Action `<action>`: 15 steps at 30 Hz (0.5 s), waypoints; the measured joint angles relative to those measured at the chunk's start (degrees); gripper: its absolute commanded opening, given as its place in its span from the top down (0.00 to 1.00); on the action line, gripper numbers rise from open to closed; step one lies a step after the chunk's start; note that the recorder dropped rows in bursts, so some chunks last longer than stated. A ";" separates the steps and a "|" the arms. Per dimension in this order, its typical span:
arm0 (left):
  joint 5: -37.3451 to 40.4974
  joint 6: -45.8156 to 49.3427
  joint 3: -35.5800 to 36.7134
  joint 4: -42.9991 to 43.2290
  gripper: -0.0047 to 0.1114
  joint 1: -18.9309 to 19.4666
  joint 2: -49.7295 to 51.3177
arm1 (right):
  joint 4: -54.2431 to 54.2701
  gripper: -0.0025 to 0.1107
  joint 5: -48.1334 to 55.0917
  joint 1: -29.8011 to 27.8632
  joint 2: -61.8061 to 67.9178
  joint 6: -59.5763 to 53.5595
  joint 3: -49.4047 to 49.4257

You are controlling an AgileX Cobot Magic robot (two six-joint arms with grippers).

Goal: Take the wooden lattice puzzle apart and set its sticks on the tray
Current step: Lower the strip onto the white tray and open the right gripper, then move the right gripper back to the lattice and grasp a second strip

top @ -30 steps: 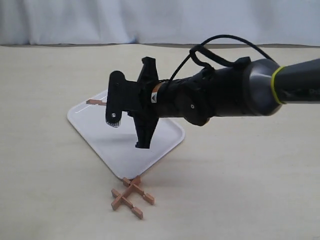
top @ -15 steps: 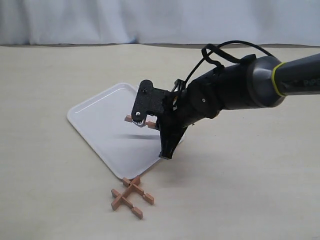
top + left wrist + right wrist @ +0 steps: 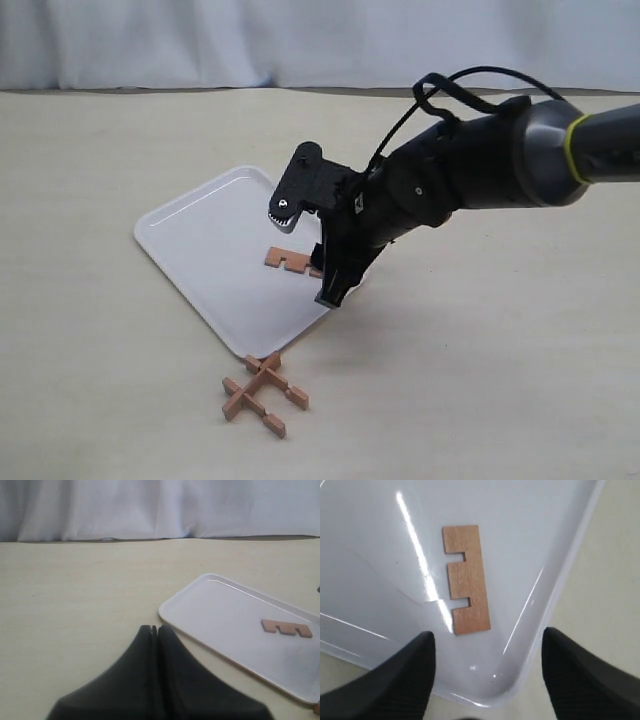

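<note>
Directly under the right gripper (image 3: 307,257), one stick (image 3: 466,580) lies flat on the tray (image 3: 200,250), loose between the spread fingers, which hold nothing. Out past that gripper's lower finger, just off the tray's near corner, the rest of the puzzle (image 3: 263,393) sits on the table (image 3: 100,380). It looks like three bars still interlocked. The left gripper (image 3: 156,630) is closed and empty, with the tray ahead of it and apart. Roughly a quarter done. The remaining bars need pulling apart and carrying over.
</note>
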 measured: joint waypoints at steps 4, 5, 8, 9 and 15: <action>0.00 0.00 0.00 0.00 0.96 0.00 0.00 | 0.00 0.45 4.16 0.97 -3.35 -7.20 0.00; 0.00 0.00 0.00 0.00 0.96 0.00 0.00 | 0.00 0.45 5.92 1.55 -4.11 -10.04 0.00; -0.11 0.00 0.00 0.00 0.96 0.00 0.00 | -0.11 0.45 11.02 4.71 -5.12 -21.04 0.00; -0.11 0.00 0.00 0.00 0.96 0.00 0.00 | -0.11 0.45 12.62 6.02 -5.12 -24.76 0.00; -0.11 0.00 0.00 0.00 0.96 0.00 0.00 | -0.11 0.45 14.52 11.84 -2.84 -37.36 0.00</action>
